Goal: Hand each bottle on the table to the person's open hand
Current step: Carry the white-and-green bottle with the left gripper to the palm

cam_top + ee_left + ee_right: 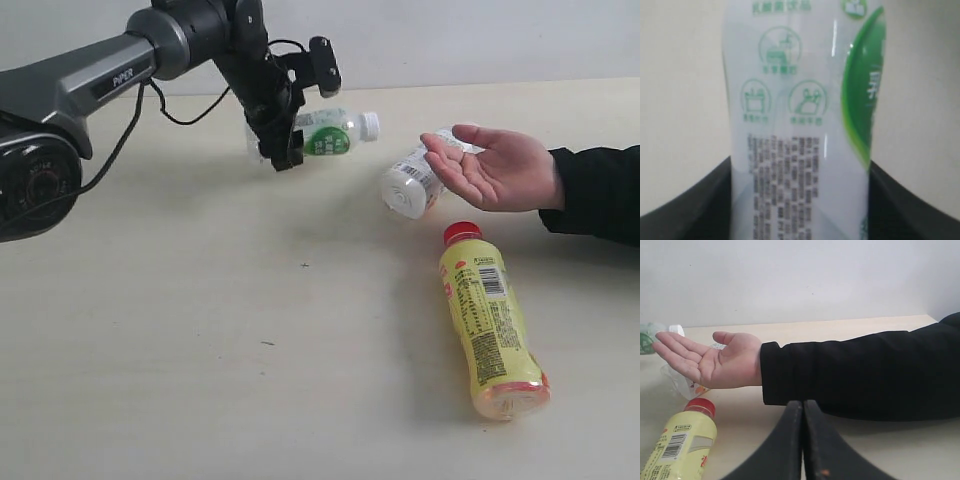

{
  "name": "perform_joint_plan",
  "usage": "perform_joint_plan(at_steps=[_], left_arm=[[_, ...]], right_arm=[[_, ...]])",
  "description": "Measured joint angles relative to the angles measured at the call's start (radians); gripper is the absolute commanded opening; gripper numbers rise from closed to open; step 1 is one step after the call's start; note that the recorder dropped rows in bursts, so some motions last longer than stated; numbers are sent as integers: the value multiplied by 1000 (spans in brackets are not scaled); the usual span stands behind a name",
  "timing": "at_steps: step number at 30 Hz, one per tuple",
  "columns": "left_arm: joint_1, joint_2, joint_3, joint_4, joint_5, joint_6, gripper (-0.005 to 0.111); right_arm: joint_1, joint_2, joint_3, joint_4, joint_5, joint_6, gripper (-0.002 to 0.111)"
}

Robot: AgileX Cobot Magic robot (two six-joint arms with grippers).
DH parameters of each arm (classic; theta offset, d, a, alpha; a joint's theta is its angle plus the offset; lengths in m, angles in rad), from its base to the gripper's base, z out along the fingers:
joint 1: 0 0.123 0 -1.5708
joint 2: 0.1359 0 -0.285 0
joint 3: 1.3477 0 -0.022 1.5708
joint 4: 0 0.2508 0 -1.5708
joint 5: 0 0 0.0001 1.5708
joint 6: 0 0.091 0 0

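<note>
A: Holding the green-labelled bottle [335, 132] sideways like that, what's the reason?

B: The left gripper [285, 148] grips its lower body, jaws pressed against both sides, so the white cap end sticks out toward the open hand [495, 168]. I read that as offering the free end for the person to take. It seems lifted off the table [180, 360], though I can't be sure of the gap.

A: And the hand?

B: It's palm up with the fingers loosely spread, held above the clear bottle [408, 186], which lies on its side just beneath the fingertips. The green-labelled bottle and the palm are near but apart, so this handover isn't finished.

A: What about the other one?

B: The yellow bottle [487, 335] lies flat nearer the camera, its red cap pointing toward the hand. I'd guess it and the clear one are waiting their turn.

A: And the right gripper [803, 440]?

B: Its jaws are together with nothing between them, and it sits well above the table beside the black sleeve [855, 370].

A: Surroundings?

B: A pale beige matte top with a few dark specks, and a plain white wall [800, 280] behind.
</note>
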Motion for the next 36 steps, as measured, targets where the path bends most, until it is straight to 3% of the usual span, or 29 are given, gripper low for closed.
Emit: perform_joint_plan(at_steps=[12, 18, 22, 36], left_arm=[[80, -185, 0, 16, 181, -423, 0], [71, -256, 36, -2, 192, -792, 0], [27, -301, 87, -67, 194, -896, 0], [-265, -334, 137, -98, 196, -1223, 0]], right_arm=[[0, 0, 0, 0, 0, 0, 0], [0, 0, 0, 0, 0, 0, 0], [0, 0, 0, 0, 0, 0, 0], [0, 0, 0, 0, 0, 0, 0]])
